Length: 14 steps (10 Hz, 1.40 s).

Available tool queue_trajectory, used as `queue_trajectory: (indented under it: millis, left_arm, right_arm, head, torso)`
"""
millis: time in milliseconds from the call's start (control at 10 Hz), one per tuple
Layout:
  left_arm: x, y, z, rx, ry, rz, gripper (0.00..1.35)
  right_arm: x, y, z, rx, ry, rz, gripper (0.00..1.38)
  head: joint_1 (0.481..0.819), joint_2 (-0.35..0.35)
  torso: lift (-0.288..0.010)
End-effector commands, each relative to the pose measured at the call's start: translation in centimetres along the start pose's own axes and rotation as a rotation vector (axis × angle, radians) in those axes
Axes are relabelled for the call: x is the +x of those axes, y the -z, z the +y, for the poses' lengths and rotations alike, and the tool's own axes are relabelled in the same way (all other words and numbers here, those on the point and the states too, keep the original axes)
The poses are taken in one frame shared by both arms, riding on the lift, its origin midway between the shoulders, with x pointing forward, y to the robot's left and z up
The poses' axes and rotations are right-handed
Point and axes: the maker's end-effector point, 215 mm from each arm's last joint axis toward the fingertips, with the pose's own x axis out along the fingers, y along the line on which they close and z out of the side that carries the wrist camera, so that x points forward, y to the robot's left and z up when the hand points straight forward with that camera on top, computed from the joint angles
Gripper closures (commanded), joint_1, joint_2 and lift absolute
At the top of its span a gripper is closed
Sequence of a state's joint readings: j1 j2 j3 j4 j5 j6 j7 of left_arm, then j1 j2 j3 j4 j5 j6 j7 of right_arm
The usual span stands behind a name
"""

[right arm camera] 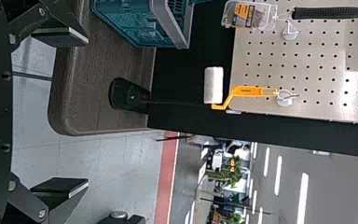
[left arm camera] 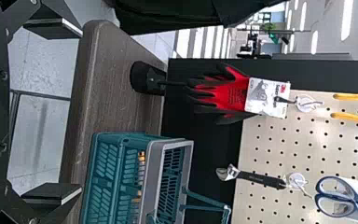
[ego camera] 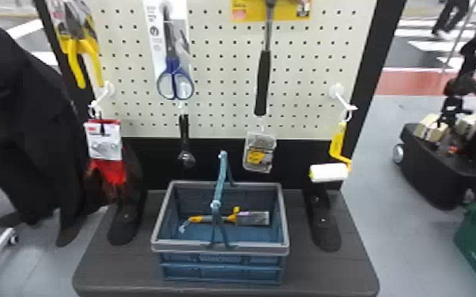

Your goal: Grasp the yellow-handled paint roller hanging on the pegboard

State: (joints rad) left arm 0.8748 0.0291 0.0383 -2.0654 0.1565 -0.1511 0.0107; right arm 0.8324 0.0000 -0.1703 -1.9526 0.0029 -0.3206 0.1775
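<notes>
Roller: the yellow-handled paint roller [ego camera: 338, 147] with a white sleeve hangs from a white plastic hook [ego camera: 338, 93] at the lower right corner of the cream perforated pegboard [ego camera: 221, 59]. The handle is uppermost and the sleeve lies crosswise at the bottom, in front of the black panel under the board.
Left gripper: the left gripper [left arm camera: 51, 109] has its 2 flat black fingers spread wide with nothing between them. It faces the table's left end, well apart from the roller.
Right gripper: the right gripper [right arm camera: 58, 111] is also spread wide and holds nothing. It faces the roller across the table's right end, well apart from it.
Basket: a blue plastic basket with a grey rim [ego camera: 249, 249] sits on the dark grey table [ego camera: 328, 272], centred below the board with its handle raised. Inside lies a yellow-and-grey hand tool [ego camera: 233, 217], possibly a scraper.
Other pegs: red-and-black gloves [ego camera: 106, 173] hang at the lower left, blue-handled scissors [ego camera: 174, 81] and a black-gripped hammer [ego camera: 263, 79] higher up, and a clear packet [ego camera: 259, 152] to the left of the roller.
</notes>
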Motion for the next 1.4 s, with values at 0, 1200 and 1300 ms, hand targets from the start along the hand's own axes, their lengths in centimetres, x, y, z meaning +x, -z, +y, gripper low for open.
queue_trajectory:
  millis: [0,1200,1300]
  left_arm:
    - [0.0,0.0,0.0,0.0,0.0,-0.001,0.14]
    - [-0.2,0.4,0.0,-0.008,-0.001,0.011,0.14]
    - [-0.1,0.4,-0.1,-0.009,0.0,0.01,0.14]
  right_arm:
    - [-0.1,0.1,0.0,0.001,0.0,0.001,0.22]
    - [7.8,-6.4,-1.1,-0.015,-0.077,-0.092,0.18]
    - [9.7,-7.9,-1.5,-0.045,-0.109,-0.109,0.18]
  head:
    - [0.549,0.0]
    - [0.549,0.0]
    - [0.549,0.0]
  torso:
    - [-0.1]
    - [-0.1]
    - [-0.1]
